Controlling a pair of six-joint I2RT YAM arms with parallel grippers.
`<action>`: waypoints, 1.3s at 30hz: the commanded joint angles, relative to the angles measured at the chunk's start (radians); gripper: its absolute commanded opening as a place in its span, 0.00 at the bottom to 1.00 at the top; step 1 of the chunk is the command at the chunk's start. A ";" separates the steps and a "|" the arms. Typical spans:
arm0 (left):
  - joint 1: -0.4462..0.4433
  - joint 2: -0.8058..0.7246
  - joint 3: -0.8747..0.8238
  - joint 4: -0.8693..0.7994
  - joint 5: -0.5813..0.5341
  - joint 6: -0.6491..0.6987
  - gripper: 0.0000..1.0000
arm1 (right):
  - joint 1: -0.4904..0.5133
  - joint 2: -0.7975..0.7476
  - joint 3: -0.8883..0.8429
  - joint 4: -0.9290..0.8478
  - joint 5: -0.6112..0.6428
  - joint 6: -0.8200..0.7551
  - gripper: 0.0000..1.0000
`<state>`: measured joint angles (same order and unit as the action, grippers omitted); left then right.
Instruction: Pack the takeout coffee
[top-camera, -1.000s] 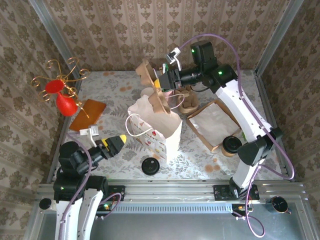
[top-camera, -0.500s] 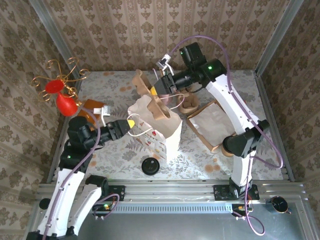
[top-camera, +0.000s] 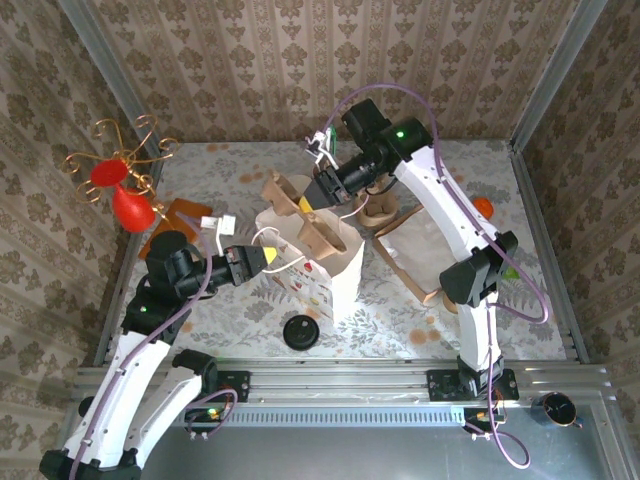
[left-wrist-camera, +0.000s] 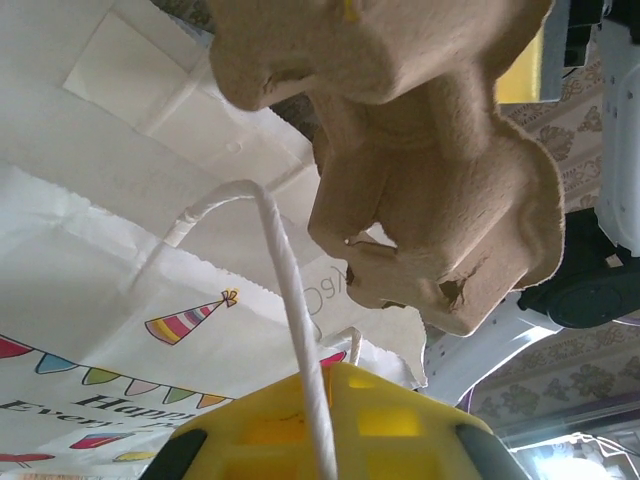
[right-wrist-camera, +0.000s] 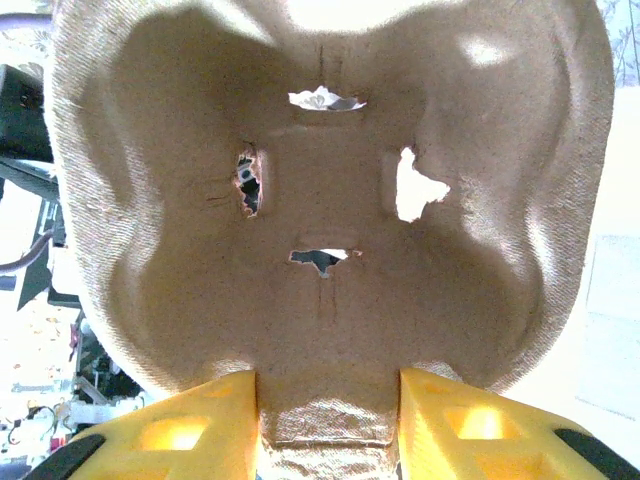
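Left gripper (top-camera: 266, 256) sits at the white paper bag's (top-camera: 340, 272) left edge, jaws pinched fully onto the cord handle (left-wrist-camera: 288, 280), likely tugging the mouth open. The pulp cup carrier (top-camera: 322, 236) hangs edge-down over the bag mouth, with the right gripper (top-camera: 305, 204) clamped on the narrow bridge between its two cup wells, probably so it goes in first. Takeout coffee: can't place it, maybe behind the right arm's elbow, right of the bag.

You see: paper bag (top-camera: 335, 275), white, printed with a striped party hat and multicoloured bunting; its cord handle (left-wrist-camera: 290, 270), white; pulp carrier (right-wrist-camera: 330, 200), plain brown; left gripper (left-wrist-camera: 320, 405) and right gripper (right-wrist-camera: 330, 420), yellow-fingered; lid disc (top-camera: 300, 331), black; tablecloth (top-camera: 230, 180), pale floral; wallpaper (top-camera: 250, 60), beige damask.
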<state>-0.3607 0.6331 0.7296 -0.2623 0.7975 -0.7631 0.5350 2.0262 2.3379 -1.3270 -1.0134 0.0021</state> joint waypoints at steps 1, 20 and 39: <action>-0.004 -0.012 0.031 -0.031 -0.013 0.043 0.03 | 0.000 -0.016 -0.027 -0.045 0.018 -0.027 0.38; 0.055 0.013 0.066 -0.043 0.026 0.075 0.02 | 0.002 -0.123 -0.211 -0.030 0.027 -0.011 0.38; 0.059 -0.009 0.041 -0.036 0.030 0.065 0.01 | 0.021 -0.039 -0.153 -0.084 0.250 0.037 0.37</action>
<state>-0.3115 0.6392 0.7635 -0.3130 0.8078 -0.7136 0.5411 1.9663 2.1471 -1.3659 -0.8276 0.0296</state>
